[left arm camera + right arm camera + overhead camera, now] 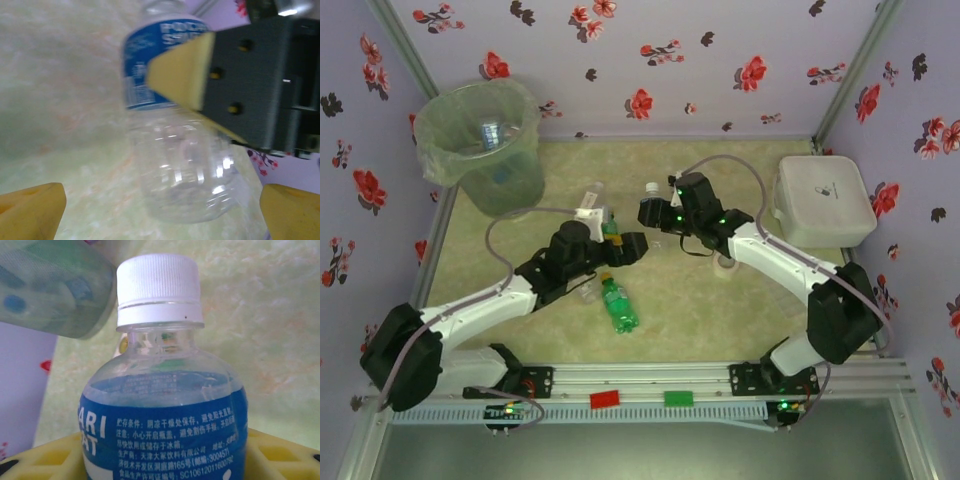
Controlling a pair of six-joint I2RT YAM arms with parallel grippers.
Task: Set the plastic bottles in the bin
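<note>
Step in hand: right-to-left handover of the blue-label bottle (165, 415), clear, white cap, held at mid-table with its cap toward the far wall. Your right fingers (45, 457) sit on either side of the label, yellow pads against the plastic. That reads as a grip taken on a narrow opening, though you cannot tell whether the bottle is off the table. Your left fingers (30, 210) are spread as wide as they go and hold nothing, facing the same bottle's base from the near-left side. The bin (505, 180) stands in the far left corner, well apart from the grasp, with a few bottles showing through its green liner. Next move, as a judgement: close the left fingers on the base, open the right ones, carry far-left over the rim, then let go. Mind the smooth round body, which may slip or turn in the pads. The green bottle (618, 305) lies near of both arms, waiting; another white-capped bottle (593, 193) sits just far of the left wrist.
</note>
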